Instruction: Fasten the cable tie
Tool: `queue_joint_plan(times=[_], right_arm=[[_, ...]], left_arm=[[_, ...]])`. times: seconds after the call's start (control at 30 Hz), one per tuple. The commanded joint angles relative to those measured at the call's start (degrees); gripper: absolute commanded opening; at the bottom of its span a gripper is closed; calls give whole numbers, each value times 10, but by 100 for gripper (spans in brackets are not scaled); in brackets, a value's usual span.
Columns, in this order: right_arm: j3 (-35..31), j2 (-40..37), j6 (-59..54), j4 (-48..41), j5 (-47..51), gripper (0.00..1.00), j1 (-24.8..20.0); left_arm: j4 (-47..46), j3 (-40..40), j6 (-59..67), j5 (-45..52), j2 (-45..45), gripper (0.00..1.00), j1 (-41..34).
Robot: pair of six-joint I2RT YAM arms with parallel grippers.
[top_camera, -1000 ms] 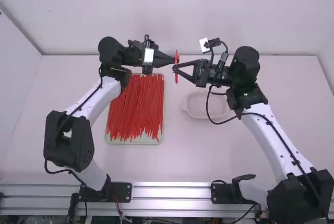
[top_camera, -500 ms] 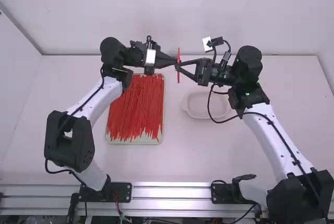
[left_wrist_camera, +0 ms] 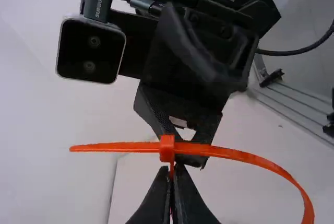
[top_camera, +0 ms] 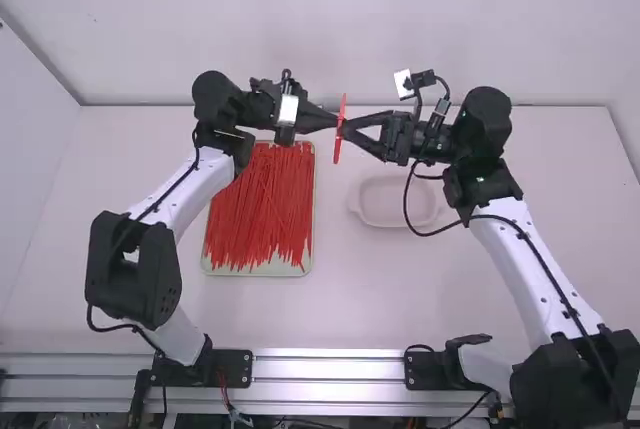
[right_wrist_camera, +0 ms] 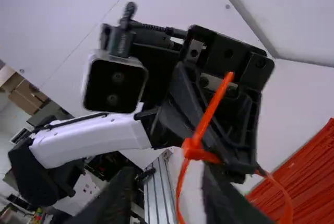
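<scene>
Red cable tie [left_wrist_camera: 167, 150]: held in the air above the white table [top_camera: 120, 179], toward its far edge, over the gap between the tray [top_camera: 257, 272] and the dish [top_camera: 360, 211]. The strap runs out to both sides of the square head, one end curving down.
Left gripper [left_wrist_camera: 170, 182]: fingers pressed together, pinching the tie just below the head.
Right gripper [right_wrist_camera: 167, 172]: tip to tip with the left one, fingers parted with the strap between them; whether they touch it cannot be told.
Tray: left of the table's middle, long side running toward the far edge, heaped with loose red ties [top_camera: 262, 204].
Dish: white, just beside the tray's right side, not touching it.
</scene>
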Motion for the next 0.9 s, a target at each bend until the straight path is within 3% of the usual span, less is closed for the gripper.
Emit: queue_joint_plan(times=[0.0, 0.2, 0.23, 0.27, 0.3, 0.87], right_arm=[[13, 1, 11, -3, 19, 50, -9], [13, 1, 11, -1, 18, 55, -8], [13, 1, 11, -1, 18, 64, -8], [13, 1, 11, -1, 18, 93, -8], [13, 1, 11, -1, 18, 98, -8], [13, 1, 11, 1, 36, 96, -8]], left_arm=[[9, 13, -7, 26, -6, 2, -4], [9, 13, -13, 26, -6, 2, -5], [8, 13, -13, 27, -6, 2, -6], [5, 13, -12, 29, -6, 2, -7], [5, 13, -13, 30, -6, 2, -6], [3, 13, -21, 28, -6, 2, -33]])
